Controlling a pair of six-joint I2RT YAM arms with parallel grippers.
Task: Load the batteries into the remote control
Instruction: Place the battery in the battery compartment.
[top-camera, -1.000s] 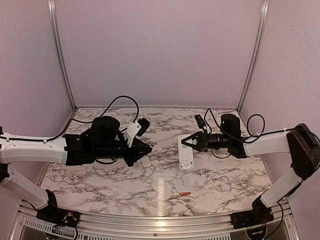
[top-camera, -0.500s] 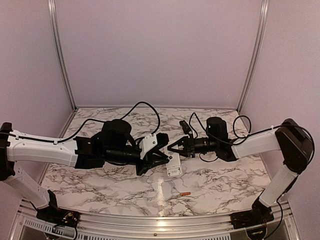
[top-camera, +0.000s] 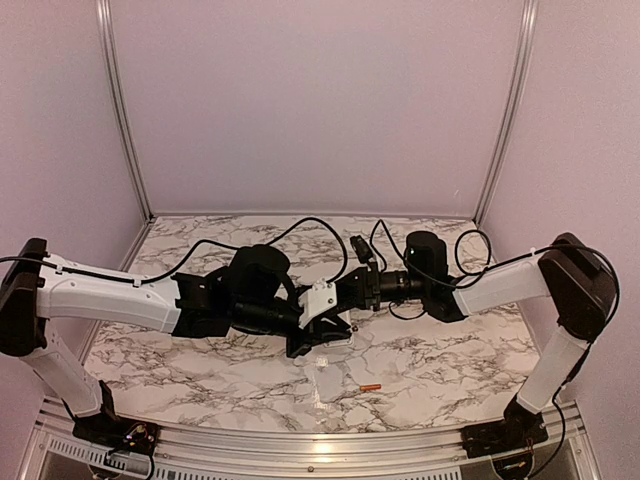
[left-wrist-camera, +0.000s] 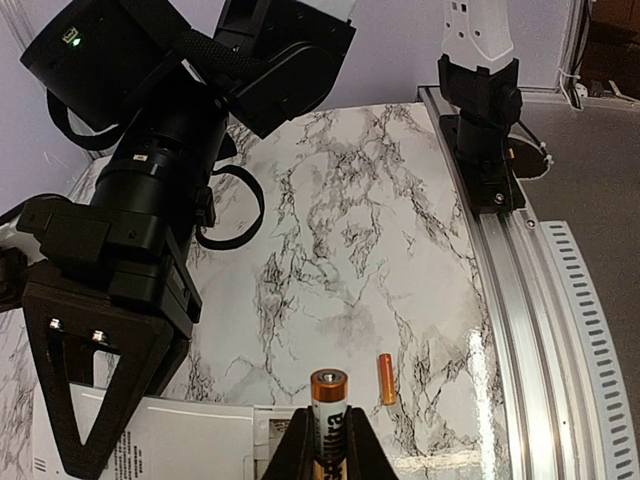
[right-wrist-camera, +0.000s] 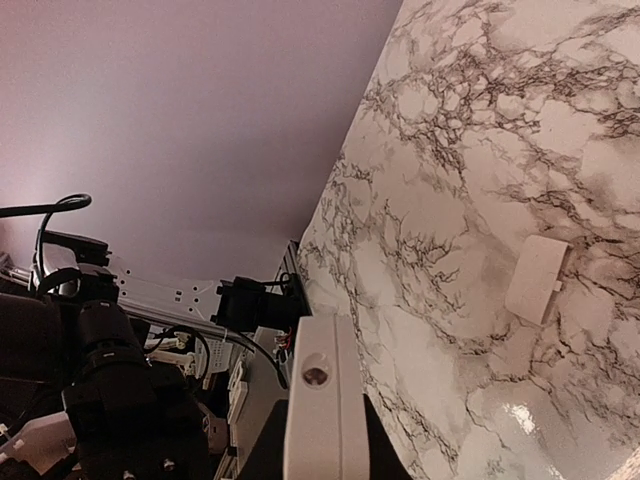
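**Marble tabletop (top-camera: 450, 370): both arms have closed in at mid-frame**

Within the last second the left gripper (left-wrist-camera: 328, 445), pinching the gold battery (left-wrist-camera: 328, 395), and the right gripper (right-wrist-camera: 320, 455), clamped on the remote control (right-wrist-camera: 320, 400), swung in from opposite sides of the overhead view to meet at its centre. Battery and remote now sit just beside each other, so insertion looks imminent. The orange battery (left-wrist-camera: 386, 378) lies loose, lower centre-right.
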